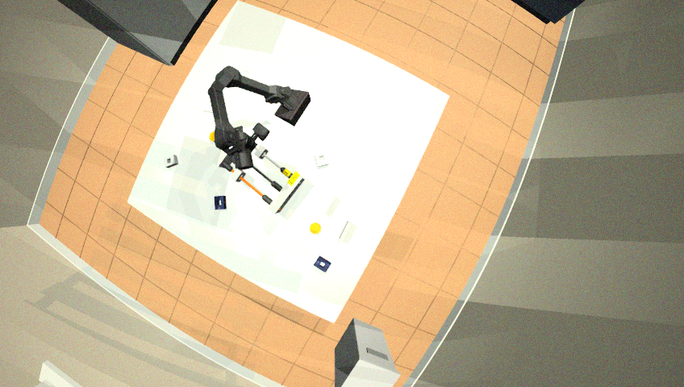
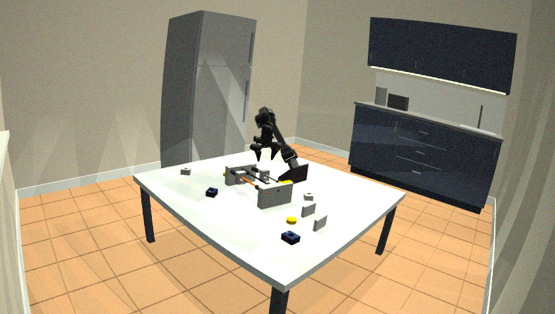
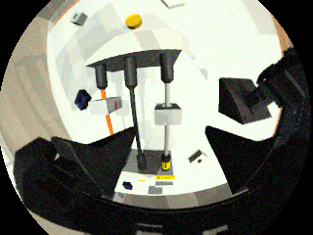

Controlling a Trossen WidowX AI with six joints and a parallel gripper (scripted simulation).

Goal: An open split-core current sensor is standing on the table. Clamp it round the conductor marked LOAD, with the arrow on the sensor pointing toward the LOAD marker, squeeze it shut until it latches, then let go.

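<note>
A light grey block-shaped sensor sits at the pale conductor, which has a yellow marker by one end. The marker's lettering is unreadable, and the sensor's arrow and latch cannot be made out. A similar block is on the orange conductor. A black conductor between them carries no block. My gripper is open and empty, above the conductors, its fingers on either side of the pale one in the wrist view.
The conductors run between two upright end plates. Around them stand navy blocks, small pale blocks, yellow discs and two thin upright plates.
</note>
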